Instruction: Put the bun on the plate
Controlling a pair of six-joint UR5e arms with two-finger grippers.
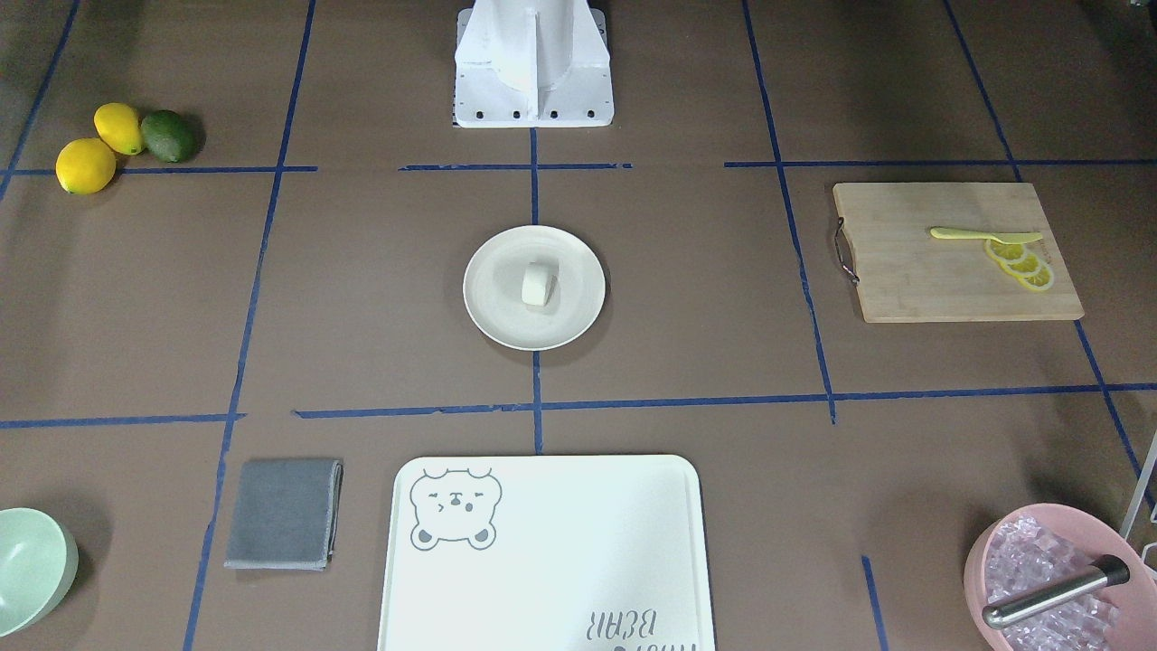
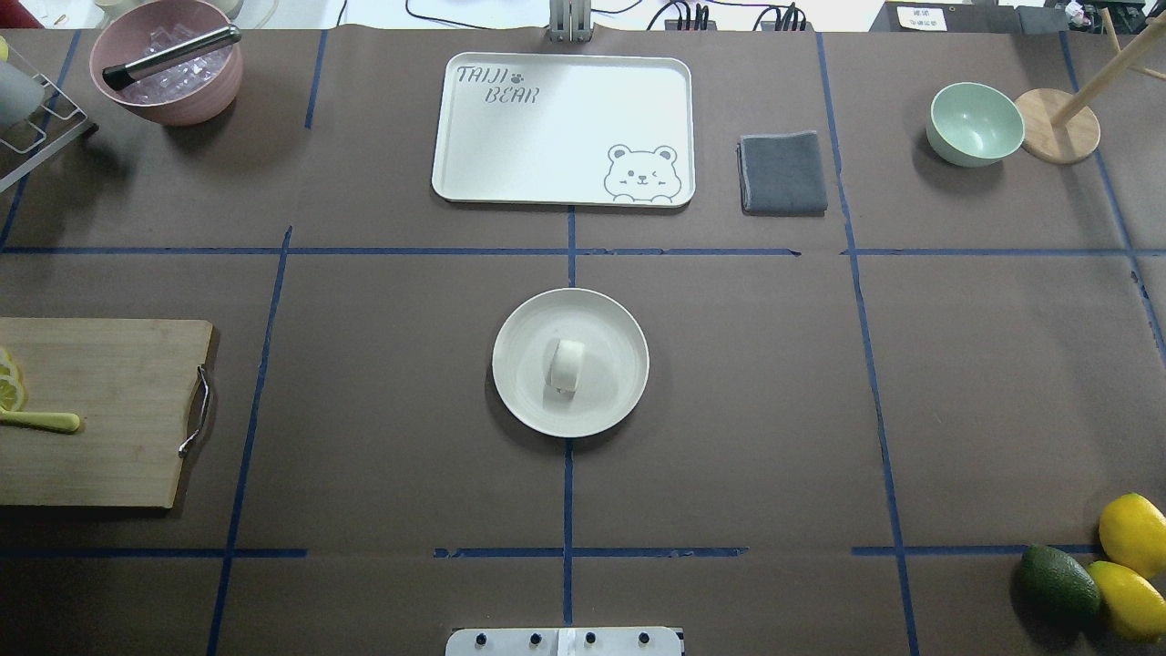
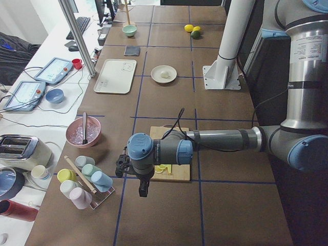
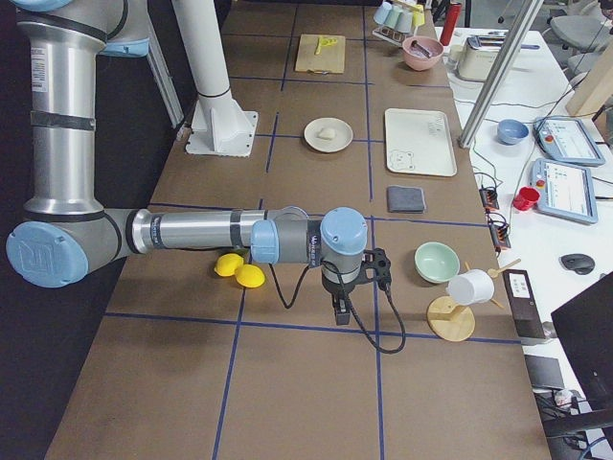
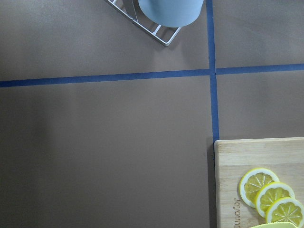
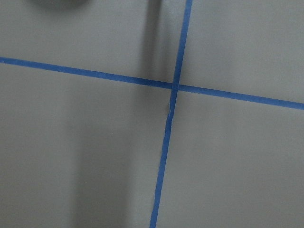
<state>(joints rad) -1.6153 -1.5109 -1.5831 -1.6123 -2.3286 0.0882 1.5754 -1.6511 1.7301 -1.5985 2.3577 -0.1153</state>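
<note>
Resting on smooth round plate (image 2: 524, 392): stubby cream bun (image 2: 568, 364).

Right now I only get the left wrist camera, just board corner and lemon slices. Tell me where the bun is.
Observer: The bun lies on the plate at mid-table, near the plate's middle.
Operator: Report the arms.
Observer: Neither is over the plate. The left arm hangs by the cutting board, and the right arm by the whole lemons.
</note>
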